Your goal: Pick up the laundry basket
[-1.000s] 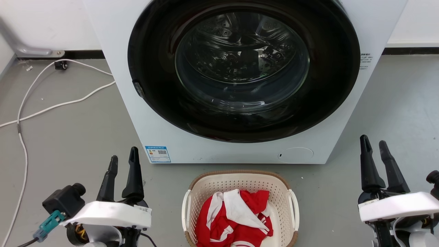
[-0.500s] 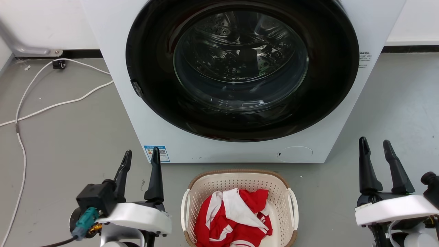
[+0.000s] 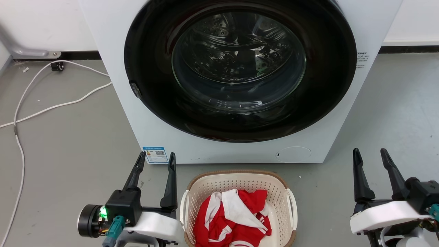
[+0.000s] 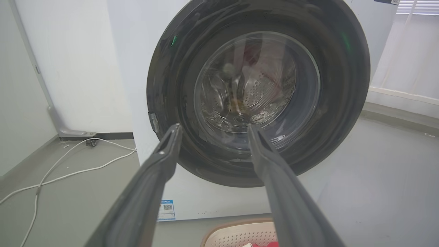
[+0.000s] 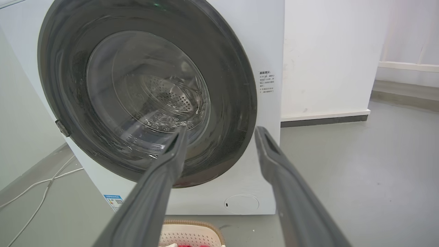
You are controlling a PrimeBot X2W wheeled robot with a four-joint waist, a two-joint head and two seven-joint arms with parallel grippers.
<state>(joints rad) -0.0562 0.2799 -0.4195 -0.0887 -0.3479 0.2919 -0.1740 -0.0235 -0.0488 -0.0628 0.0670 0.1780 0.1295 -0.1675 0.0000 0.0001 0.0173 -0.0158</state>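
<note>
Cream perforated plastic with a brown woven-look rim, the laundry basket sits on the grey floor holding a red and white garment. It has a white handle on each side. Its long axis probably runs across the way the fingers point, but the near end is cut off, so can't swear to it. It lies directly right of the left end effector, whose inner finger is just beside the left handle. From the right end effector it's off to the left and well apart, so the left arm is clearly nearer. Both end effectors are spread wide, holding nothing. The washing machine stands just past the fingertips, and a white cable trails further left.
</note>
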